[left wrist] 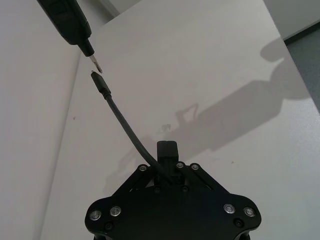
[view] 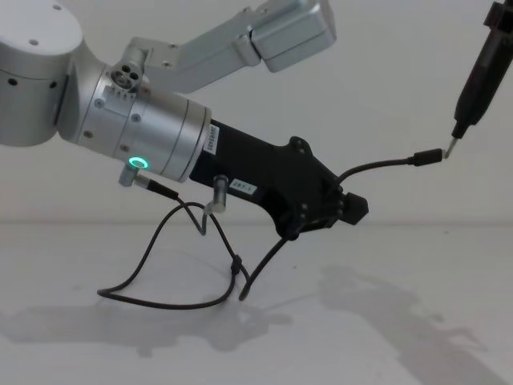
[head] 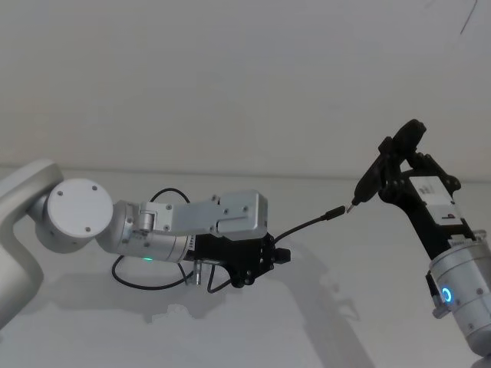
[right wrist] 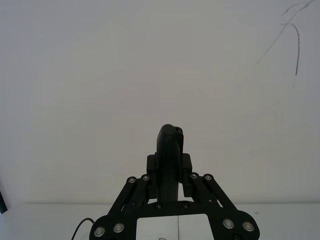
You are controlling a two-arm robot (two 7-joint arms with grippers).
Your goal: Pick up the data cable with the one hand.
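Overhead, left tool (head: 280,255) grips data cable (head: 307,224) above white table (head: 345,307); wall (head: 230,77) bare.

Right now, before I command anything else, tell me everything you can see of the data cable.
The data cable is thin, black and looks rubbery, ending in a small black plug with a tiny metal tip. The left gripper is shut on it close to that end, holding it clear above the white table. From the fingers the free length arches up and forward, the plug tip almost meeting the metal tip of the slim black tool in the right gripper; contact is unclear. Behind the gripper it droops toward the table.
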